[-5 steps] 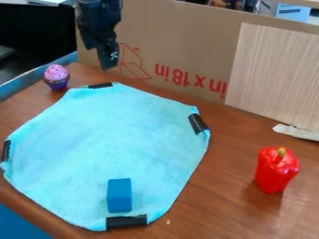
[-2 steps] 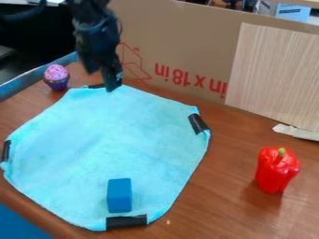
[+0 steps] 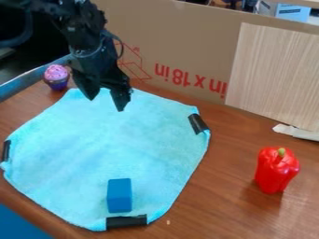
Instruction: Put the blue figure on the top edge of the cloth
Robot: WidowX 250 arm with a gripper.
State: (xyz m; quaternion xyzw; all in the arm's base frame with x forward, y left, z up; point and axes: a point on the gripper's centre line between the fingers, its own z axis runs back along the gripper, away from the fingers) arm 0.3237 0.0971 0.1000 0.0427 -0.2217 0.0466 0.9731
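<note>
Black and spread wide, the gripper [image 3: 107,104] hides part of the top edge of the cloth [image 3: 106,144]. The blue block [image 3: 119,196], box-shaped and plain, sits on the cloth near its bottom edge.

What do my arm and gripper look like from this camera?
The jointed robot arm is matte black, with bulky, angular segments. A thin dark cable bows out beside its lower part. The black two-finger gripper has broad, plate-like fingers tapering to blunt points. I can't make out any markings on them.
</note>
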